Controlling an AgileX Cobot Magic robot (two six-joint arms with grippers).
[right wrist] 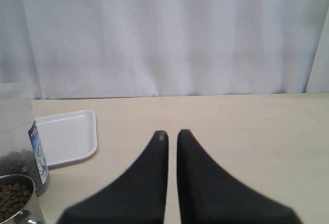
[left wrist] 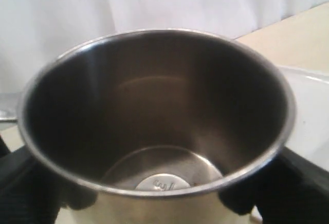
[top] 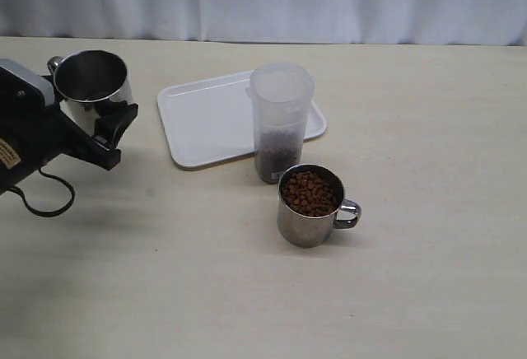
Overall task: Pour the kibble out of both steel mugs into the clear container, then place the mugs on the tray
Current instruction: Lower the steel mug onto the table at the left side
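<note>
My left gripper [top: 100,118] is shut on an empty steel mug [top: 90,79], holding it above the table at the far left. In the left wrist view the mug [left wrist: 154,111] fills the frame, a black finger [left wrist: 293,183] pressed on each side. The second steel mug [top: 310,207] stands near the middle, full of kibble [top: 310,192], its handle to the right. Just behind it the clear container [top: 280,120] holds kibble [top: 276,151] at its bottom. The white tray [top: 206,120] lies behind the container and holds nothing. My right gripper [right wrist: 172,134] is shut on nothing and is out of the exterior view.
A white curtain [top: 263,1] closes off the back of the table. A black cable [top: 45,198] loops on the table under the left arm. The right wrist view shows the container [right wrist: 18,131], the tray [right wrist: 67,136] and the full mug [right wrist: 13,201] off to one side.
</note>
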